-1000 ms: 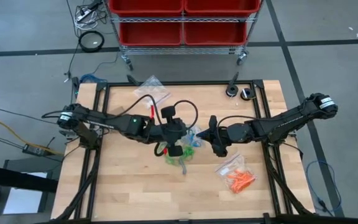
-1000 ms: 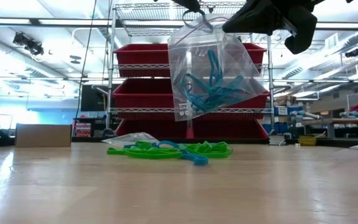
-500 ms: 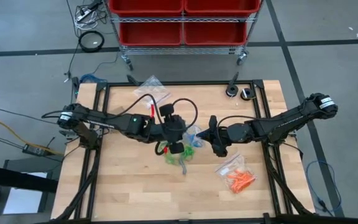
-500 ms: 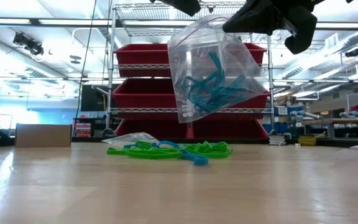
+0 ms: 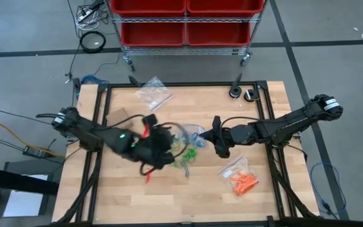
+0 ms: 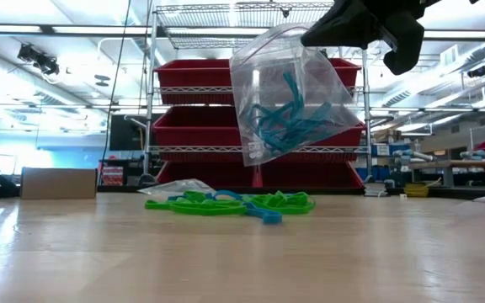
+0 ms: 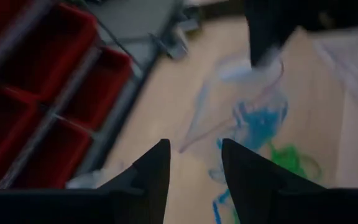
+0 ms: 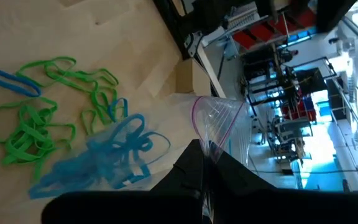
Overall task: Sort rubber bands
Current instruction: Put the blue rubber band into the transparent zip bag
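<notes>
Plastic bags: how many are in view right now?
3. One with blue bands hangs from the right gripper; an empty one lies at the table's far edge; one with orange bands lies near right. Others may be hidden under the arms.

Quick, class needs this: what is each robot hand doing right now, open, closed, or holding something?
Left hand: open, holding nothing.
Right hand: shut on the clear bag of blue rubber bands, held above the table.
</notes>
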